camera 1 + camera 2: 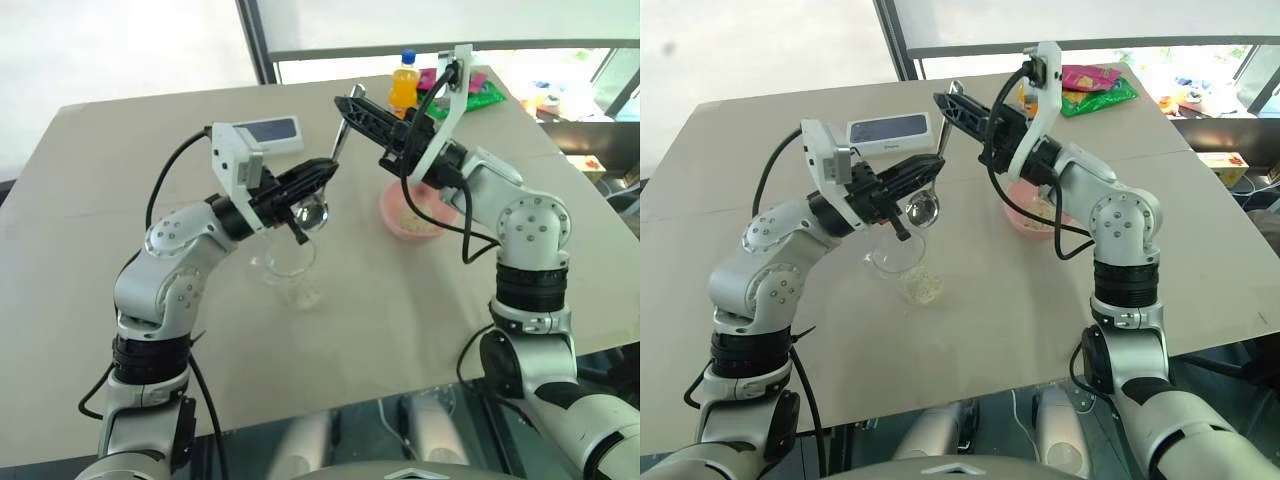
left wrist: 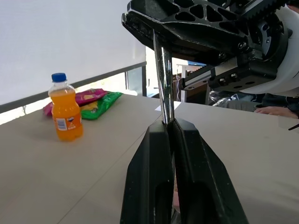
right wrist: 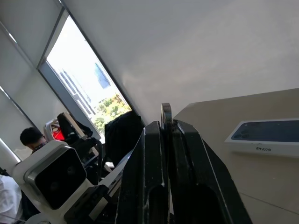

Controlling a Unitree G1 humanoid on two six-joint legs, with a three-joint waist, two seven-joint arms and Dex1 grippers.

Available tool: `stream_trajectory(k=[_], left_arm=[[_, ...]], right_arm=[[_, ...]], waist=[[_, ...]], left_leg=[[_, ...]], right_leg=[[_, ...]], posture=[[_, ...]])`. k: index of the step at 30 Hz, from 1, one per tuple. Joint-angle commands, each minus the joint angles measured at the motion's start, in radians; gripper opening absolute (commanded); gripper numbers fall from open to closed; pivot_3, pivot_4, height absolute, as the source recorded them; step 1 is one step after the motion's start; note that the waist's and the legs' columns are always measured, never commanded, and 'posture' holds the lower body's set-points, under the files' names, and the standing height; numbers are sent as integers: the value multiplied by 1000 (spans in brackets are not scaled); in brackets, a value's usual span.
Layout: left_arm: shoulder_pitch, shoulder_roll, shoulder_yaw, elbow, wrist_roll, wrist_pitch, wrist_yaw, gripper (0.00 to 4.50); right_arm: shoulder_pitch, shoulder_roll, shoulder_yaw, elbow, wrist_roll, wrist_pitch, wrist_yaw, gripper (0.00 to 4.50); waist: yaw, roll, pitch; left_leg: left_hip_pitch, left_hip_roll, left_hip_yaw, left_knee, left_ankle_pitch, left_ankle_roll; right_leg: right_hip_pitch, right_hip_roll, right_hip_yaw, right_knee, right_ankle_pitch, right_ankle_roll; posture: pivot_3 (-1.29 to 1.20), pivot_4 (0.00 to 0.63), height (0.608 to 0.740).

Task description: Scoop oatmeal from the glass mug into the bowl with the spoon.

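A: Spoon (image 1: pixel 325 185) first. Left eye view: it hangs in the air above the glass mug (image 1: pixel 288 268), mid-table. The left gripper (image 1: pixel 318 177) has its fingers pressed together on the low end of the handle, just above the scoop. The right gripper (image 1: pixel 352 104) is pinched shut on the far top end of the same handle.

B: Both on it at once, got it. Bowl?

A: Pink bowl (image 1: pixel 411 213) to the right of the mug, under the right arm, with some oatmeal (image 1: pixel 414 214) already in it.

B: Right eye view?

A: Same layout. The mug stands upright. A little more oatmeal lies in its bottom. White box (image 1: pixel 889 129) far left on the table (image 1: pixel 730 170).

B: Left wrist?

A: Its fingers (image 2: pixel 149 172) clamp the handle, which rises to the right gripper above. Orange drink bottle (image 2: pixel 65 108) far off, label too small to read, snack packets (image 2: pixel 96 101) behind it.

B: Right wrist?

A: Fingers shut, handle tip poking out between them. Box reads "iPhone". A person sits in the background.

B: Handling?

A: My guess: stiff, light, slick polished metal, likely to twist in a pinch. Hold it high on the handle so the scoop stays free. The mug looks fragile, and loose flakes spill easily.
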Motion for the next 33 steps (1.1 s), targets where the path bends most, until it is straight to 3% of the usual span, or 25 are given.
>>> stream_trajectory(k=[1, 33], left_arm=[[2, 16, 16, -29, -5, -17, -8, 0], [-63, 54, 68, 66, 66, -81, 19, 0]], right_arm=[[-19, -3, -8, -21, 2, -17, 6, 16], [40, -99, -51, -45, 16, 20, -22, 16]], waist=[[0, 0, 0], [0, 0, 0]], left_leg=[[0, 0, 0, 0, 0, 0], [0, 0, 0, 0, 0, 0]], right_leg=[[0, 0, 0, 0, 0, 0], [0, 0, 0, 0, 0, 0]], posture=[[0, 150, 740], [0, 150, 740]])
